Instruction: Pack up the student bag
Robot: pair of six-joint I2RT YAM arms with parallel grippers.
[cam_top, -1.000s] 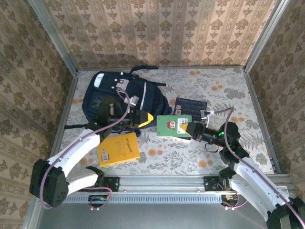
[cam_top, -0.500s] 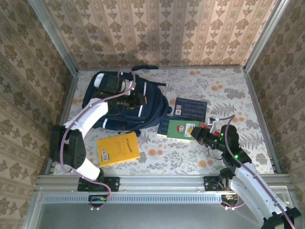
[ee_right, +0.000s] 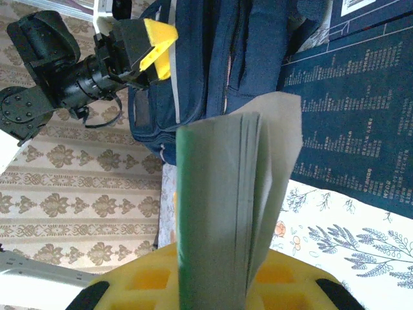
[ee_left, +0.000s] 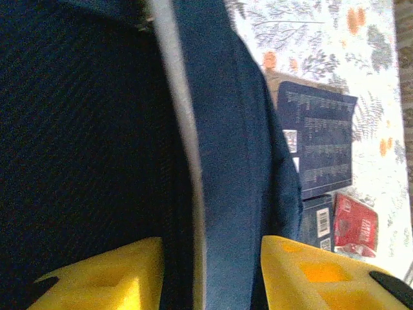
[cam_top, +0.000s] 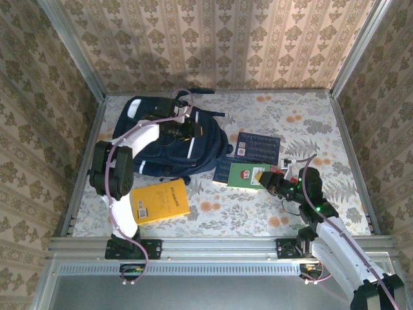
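text: none legible | navy book [cam_top: 258, 147]: print too small | yellow book [cam_top: 160, 201]: title blurred | green book [cam_top: 242, 173]: logo unreadable

Left arm [cam_top: 115, 169] looks totally different from a second ago. It was folded low near the front rail, with the left gripper [cam_top: 191, 131] down by the near right corner of the student bag [cam_top: 208, 147]. Now the arm is stretched up and over the bag. From the wrist cam I see the yellow fingers [ee_left: 310, 271] sitting either side of a striped fabric edge on the bag's upper right. On the other side, the right gripper [cam_top: 266, 179] has pulled the green book [cam_top: 244, 175] to the right and lower. It was hanging out mid-table, and now it's just beside the navy book [cam_top: 259, 146], on its near side.
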